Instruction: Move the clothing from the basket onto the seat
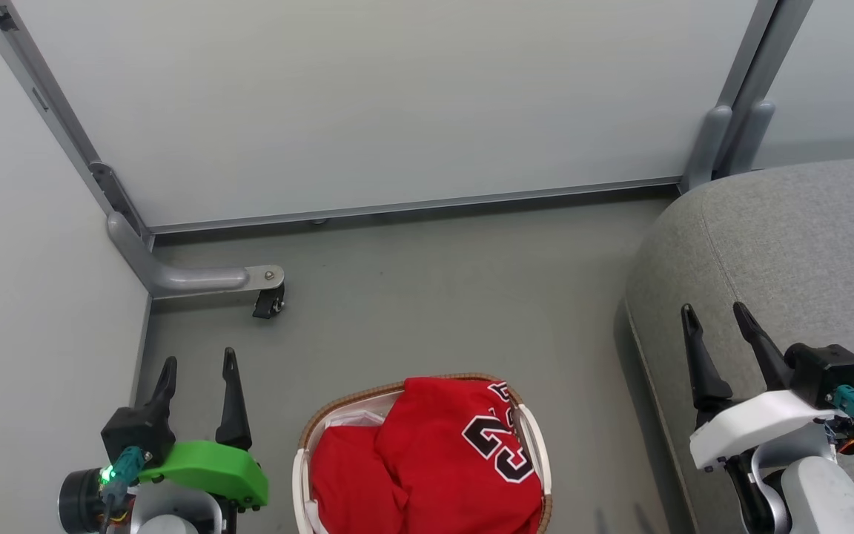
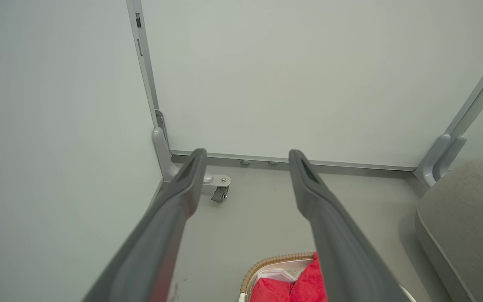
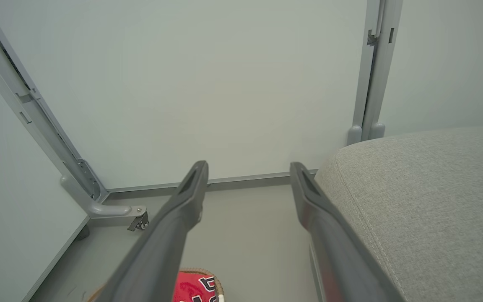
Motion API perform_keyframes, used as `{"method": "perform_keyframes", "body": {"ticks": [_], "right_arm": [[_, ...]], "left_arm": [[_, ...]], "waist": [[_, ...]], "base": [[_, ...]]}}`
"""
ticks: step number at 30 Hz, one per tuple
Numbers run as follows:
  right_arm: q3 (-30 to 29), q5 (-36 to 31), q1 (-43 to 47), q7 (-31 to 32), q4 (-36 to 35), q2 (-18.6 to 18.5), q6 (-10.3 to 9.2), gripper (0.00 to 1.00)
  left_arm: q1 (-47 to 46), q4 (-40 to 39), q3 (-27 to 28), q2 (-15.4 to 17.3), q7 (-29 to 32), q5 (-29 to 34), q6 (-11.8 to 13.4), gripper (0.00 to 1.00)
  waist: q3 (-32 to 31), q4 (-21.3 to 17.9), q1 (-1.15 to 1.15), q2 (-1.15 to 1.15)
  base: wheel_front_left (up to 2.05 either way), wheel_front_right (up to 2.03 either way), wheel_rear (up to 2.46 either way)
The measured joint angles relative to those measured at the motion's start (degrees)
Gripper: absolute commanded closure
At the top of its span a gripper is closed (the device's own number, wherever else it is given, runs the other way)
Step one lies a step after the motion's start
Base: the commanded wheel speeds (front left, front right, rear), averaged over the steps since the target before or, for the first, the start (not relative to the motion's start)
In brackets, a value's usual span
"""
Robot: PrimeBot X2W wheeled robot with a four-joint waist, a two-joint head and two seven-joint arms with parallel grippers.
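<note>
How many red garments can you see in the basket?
2: the jersey marked 23 on the right side of the basket, a plain red piece at its left. Others may be hidden beneath.

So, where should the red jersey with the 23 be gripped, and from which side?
Probably the bunched fold on top of the 23 jersey, left of the numerals, coming straight down from above. It lies heaped over the other red garment, and the basket rim walls in its sides.

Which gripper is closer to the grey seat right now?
Right. The right gripper is at the seat's left edge, fingers open; the left gripper is off on the basket's far side.
</note>
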Motion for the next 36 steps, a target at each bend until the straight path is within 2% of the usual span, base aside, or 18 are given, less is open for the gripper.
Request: {"method": "perform_keyframes", "body": {"ticks": [6,18,29,36], "right_arm": [[0.16,-2.86,0.0,-0.66,1.29,0.02,0.01,0.0],[1.3,-8.03,-0.87,-2.08,0.74,-0.15,0.01,0.0],[3.08,-12.23,-7.16,-3.11,-2.89,0.92,0.02,0.0],[4.68,-12.66,-12.67,-3.42,-6.08,1.86,0.03,0.0]], "left_arm": [[1.02,0.98,0.73,-0.6,-0.67,2.26,-0.12,0.0],[0.98,3.13,0.38,-1.65,-1.96,6.8,-2.4,0.0],[-6.2,7.11,-1.71,-1.91,-3.05,10.51,-5.01,0.0],[-13.04,11.83,-3.0,-1.93,-3.43,12.88,-6.25,0.0]], "waist": [[-0.07,-0.04,0.0,0.0],[1.5,-0.46,0.0,0.0],[9.56,-2.34,0.0,0.0],[17.08,-4.54,0.0,0.0]], "base": [[0.0,0.0,0.0],[0.0,0.0,0.0],[0.0,0.0,0.0],[0.0,0.0,0.0]]}}
